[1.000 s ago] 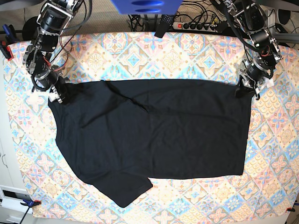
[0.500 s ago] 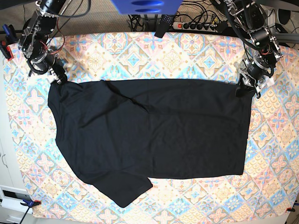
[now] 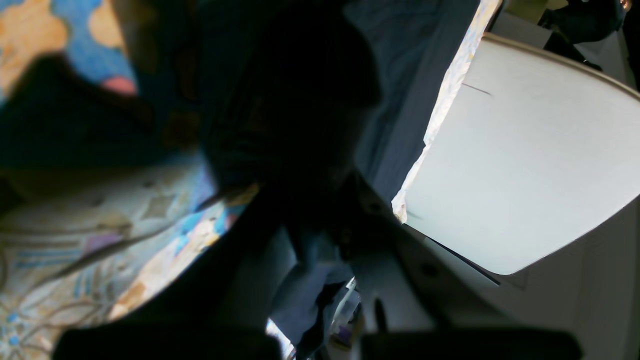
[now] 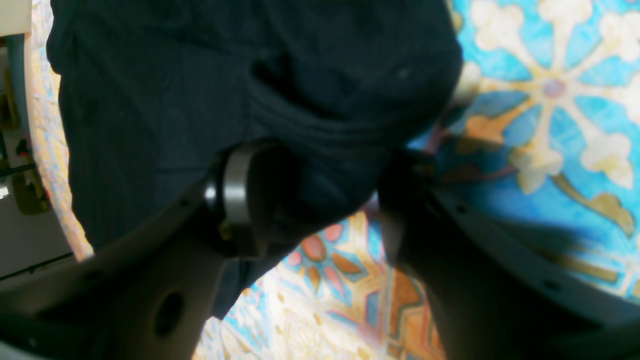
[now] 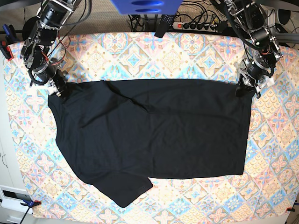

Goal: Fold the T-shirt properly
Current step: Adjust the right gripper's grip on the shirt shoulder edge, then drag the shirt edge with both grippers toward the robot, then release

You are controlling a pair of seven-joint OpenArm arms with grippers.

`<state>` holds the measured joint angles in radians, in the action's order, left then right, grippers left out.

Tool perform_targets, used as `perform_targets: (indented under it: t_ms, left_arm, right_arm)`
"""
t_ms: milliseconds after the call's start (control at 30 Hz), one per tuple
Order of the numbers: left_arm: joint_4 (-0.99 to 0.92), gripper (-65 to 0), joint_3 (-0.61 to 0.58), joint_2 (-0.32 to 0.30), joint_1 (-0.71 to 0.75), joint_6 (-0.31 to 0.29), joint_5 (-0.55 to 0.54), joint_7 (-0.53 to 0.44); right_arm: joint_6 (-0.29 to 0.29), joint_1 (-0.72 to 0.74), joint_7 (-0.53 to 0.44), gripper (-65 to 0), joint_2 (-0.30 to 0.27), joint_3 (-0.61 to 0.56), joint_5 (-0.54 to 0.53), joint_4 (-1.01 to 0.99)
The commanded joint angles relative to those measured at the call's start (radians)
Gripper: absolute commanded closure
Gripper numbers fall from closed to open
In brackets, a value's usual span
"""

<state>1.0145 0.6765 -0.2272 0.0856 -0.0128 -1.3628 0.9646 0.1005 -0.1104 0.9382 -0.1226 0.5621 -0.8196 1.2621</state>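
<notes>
The black T-shirt [image 5: 154, 130] lies spread flat on the patterned cloth, with one sleeve pointing to the near left. My right gripper [image 5: 58, 88] is at the shirt's far-left corner. In the right wrist view its fingers [image 4: 235, 195] stand apart, open, with a bunched hump of the shirt [image 4: 200, 75] between them; the gripper's midpoint [image 4: 315, 200] is on that hump. My left gripper [image 5: 244, 88] is at the shirt's far-right corner. The left wrist view is dark and blurred, with the gripper [image 3: 320, 270] closed on a fold of the shirt [image 3: 400, 75].
The patterned tablecloth [image 5: 140, 51] covers the whole table. A power strip [image 5: 196, 25] and cables lie behind the far edge. A blue object [image 5: 145, 5] hangs at the top centre. Clamps [image 5: 5, 46] hold the cloth's left corners. A white panel [image 3: 525, 150] lies past the table edge.
My right gripper lifted off the shirt's far-left corner toward the far edge, then came back down onto that corner. My left gripper has not moved.
</notes>
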Motion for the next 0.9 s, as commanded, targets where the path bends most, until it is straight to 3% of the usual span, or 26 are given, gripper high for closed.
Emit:
perform_targets:
  t_ms: [0,167,267,633,867]
  left_arm:
    - [0.002,0.0,0.002,-0.005,0.012,0.009,0.016,0.006]
    - [0.031,0.0,0.002,-0.01,0.055,0.009,-0.011,0.006]
    - [0.068,0.0,0.002,-0.01,0.079,0.009,-0.016,0.006]
    - [0.114,0.0,0.002,-0.033,0.199,0.009,-0.028,0.006]
    - [0.114,0.0,0.005,-0.045,0.29,0.007,-0.028,0.04]
  right_arm:
    - [-0.009,0.001,0.022,-31.0,-0.009,-0.001,0.015,0.004]
    - [-0.008,-0.001,0.02,-8.4,-0.009,0.003,0.013,0.004]
    - [0.026,-0.021,0.022,0.0,-0.009,0.013,0.013,0.004]
    - [0.046,-0.217,0.026,0.0,-0.012,0.115,0.009,0.132]
    - [0.046,-0.329,0.026,0.0,-0.012,0.114,0.007,0.216]
